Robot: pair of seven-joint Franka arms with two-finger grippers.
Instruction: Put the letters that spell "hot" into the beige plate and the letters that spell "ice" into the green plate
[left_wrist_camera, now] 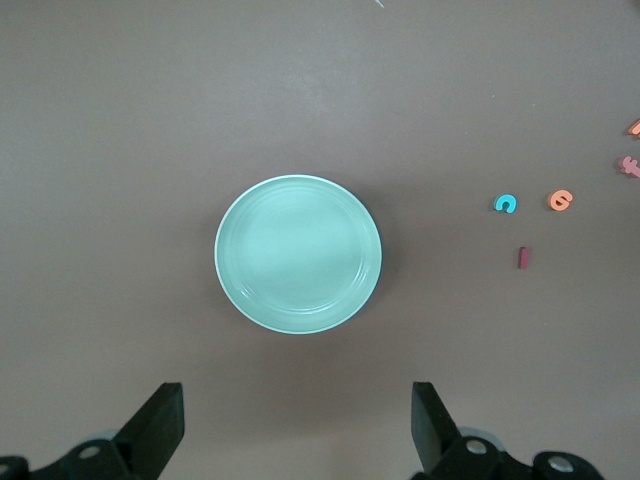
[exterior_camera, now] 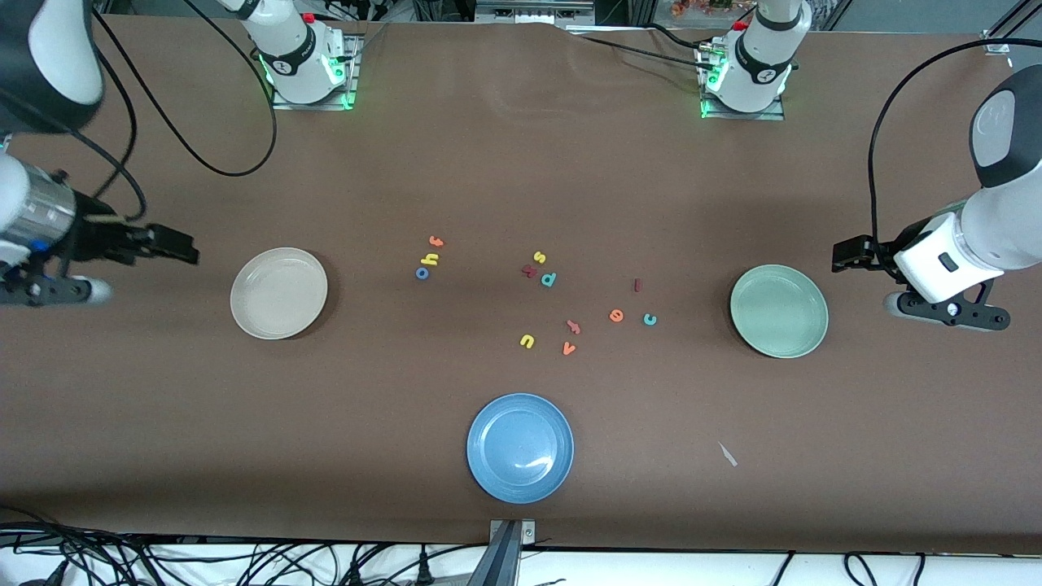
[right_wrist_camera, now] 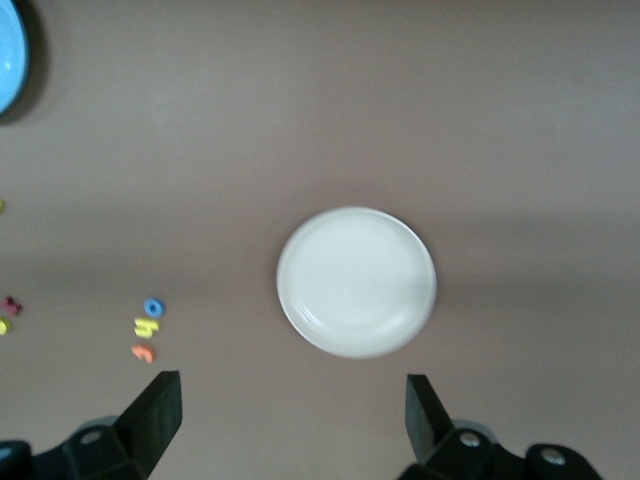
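The beige plate [exterior_camera: 278, 293] [right_wrist_camera: 356, 282] lies bare toward the right arm's end of the table, the green plate [exterior_camera: 779, 311] [left_wrist_camera: 298, 254] bare toward the left arm's end. Between them, the orange t [exterior_camera: 436, 241] [right_wrist_camera: 143, 352], yellow h [exterior_camera: 429, 260] [right_wrist_camera: 146, 327] and blue o [exterior_camera: 422, 273] [right_wrist_camera: 153, 307] cluster nearer the beige plate. The dark red i [exterior_camera: 637, 285] [left_wrist_camera: 523, 257], orange e [exterior_camera: 616, 316] [left_wrist_camera: 561, 200] and teal c [exterior_camera: 650, 320] [left_wrist_camera: 506, 203] lie nearer the green plate. My right gripper [exterior_camera: 167, 244] [right_wrist_camera: 292, 415] hangs open beside the beige plate. My left gripper [exterior_camera: 851, 254] [left_wrist_camera: 298, 420] hangs open beside the green plate. Both hold nothing.
A blue plate [exterior_camera: 520, 448] [right_wrist_camera: 10, 50] sits nearest the front camera. Mid-table lie a yellow s [exterior_camera: 539, 257], a dark red letter [exterior_camera: 529, 271], a teal d [exterior_camera: 549, 279], a yellow u [exterior_camera: 527, 341], an orange v [exterior_camera: 568, 349] and another orange letter [exterior_camera: 574, 327].
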